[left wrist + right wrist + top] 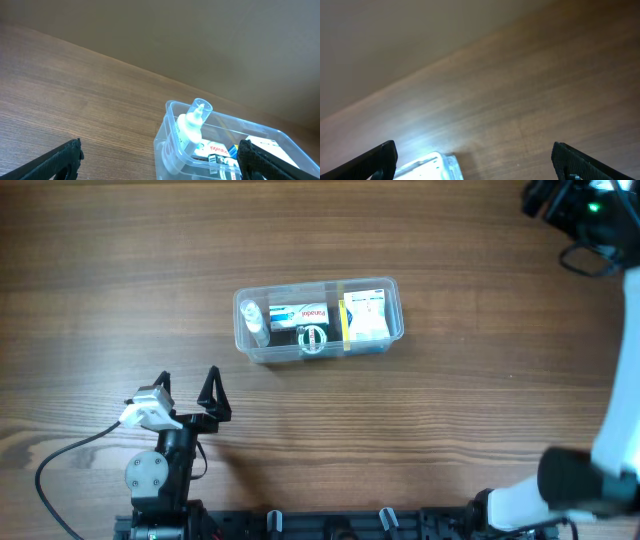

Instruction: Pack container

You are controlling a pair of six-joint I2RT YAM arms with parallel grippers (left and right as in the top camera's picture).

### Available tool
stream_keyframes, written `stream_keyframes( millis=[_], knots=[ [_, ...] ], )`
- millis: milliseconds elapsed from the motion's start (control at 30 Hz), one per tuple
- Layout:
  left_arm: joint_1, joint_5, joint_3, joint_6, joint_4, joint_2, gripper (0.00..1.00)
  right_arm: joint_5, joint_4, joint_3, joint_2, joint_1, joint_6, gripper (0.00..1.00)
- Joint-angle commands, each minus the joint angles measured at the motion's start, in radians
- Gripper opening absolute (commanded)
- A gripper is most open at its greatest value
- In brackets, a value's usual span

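You see the container (290, 358), a clear rectangular tub with rounded corners, near the middle of the table (120, 280). It stands upright, open on top, its long side running left to right.

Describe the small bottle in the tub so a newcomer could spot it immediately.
In the middle of the wooden table sits a clear plastic container. At its left end in the overhead view rests a small pale bottle with a clear cap. Unlike the printed cardboard boxes beside it, it is round and partly see-through.
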Motion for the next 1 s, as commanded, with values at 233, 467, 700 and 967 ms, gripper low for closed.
stream_keyframes(
  millis=[233,467,700,967],
  knots=[
    [0.007,-0.013,-0.006,0.008,-0.006,-0.011,1.00,0.066,-0.007,0.003,-0.257,0.007,-0.008,1.00],
    [0.007,-0.013,-0.006,0.008,-0.006,-0.011,1.00,0.066,-0.020,0.003,-0.406,0.007,-0.007,1.00],
    [0.007,-0.013,-0.006,0.008,-0.006,-0.011,1.00,0.065,-0.016,-0.008,-0.536,0.007,-0.006,1.00],
    [0.007,-0.013,-0.006,0.008,-0.006,-0.011,1.00,0.015,0.274,-0.400,-0.764,0.037,0.001,1.00]
  ],
)
